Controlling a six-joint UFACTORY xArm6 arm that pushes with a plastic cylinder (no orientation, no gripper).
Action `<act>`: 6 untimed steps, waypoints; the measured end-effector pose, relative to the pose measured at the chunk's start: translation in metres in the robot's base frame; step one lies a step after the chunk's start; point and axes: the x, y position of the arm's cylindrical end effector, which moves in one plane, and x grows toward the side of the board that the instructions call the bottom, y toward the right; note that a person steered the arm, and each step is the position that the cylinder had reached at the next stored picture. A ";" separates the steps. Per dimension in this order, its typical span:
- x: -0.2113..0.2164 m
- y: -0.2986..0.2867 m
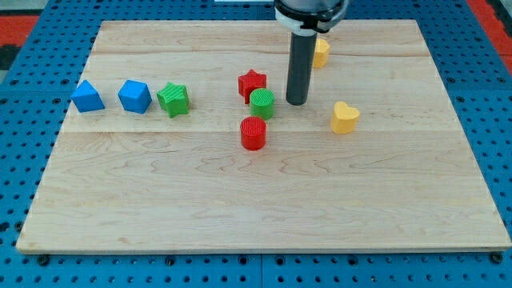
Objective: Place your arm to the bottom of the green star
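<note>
The green star (pixel 174 99) lies on the wooden board's left part, just right of a blue cube (pixel 134 96). My tip (pixel 297 103) stands on the board far to the star's right, close beside a green cylinder (pixel 262 103) and right of a red star (pixel 252 83). The rod rises straight from the tip to the view's top. The tip touches no block that I can make out.
A blue triangle block (pixel 86 96) lies at the far left. A red cylinder (pixel 253 133) sits below the green cylinder. A yellow heart (pixel 345 118) lies right of the tip. Another yellow block (pixel 321 53) is partly hidden behind the rod. Blue pegboard (pixel 24 120) surrounds the board.
</note>
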 end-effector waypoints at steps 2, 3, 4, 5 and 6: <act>0.008 -0.047; 0.026 0.013; 0.094 0.020; 0.136 -0.018; 0.118 -0.138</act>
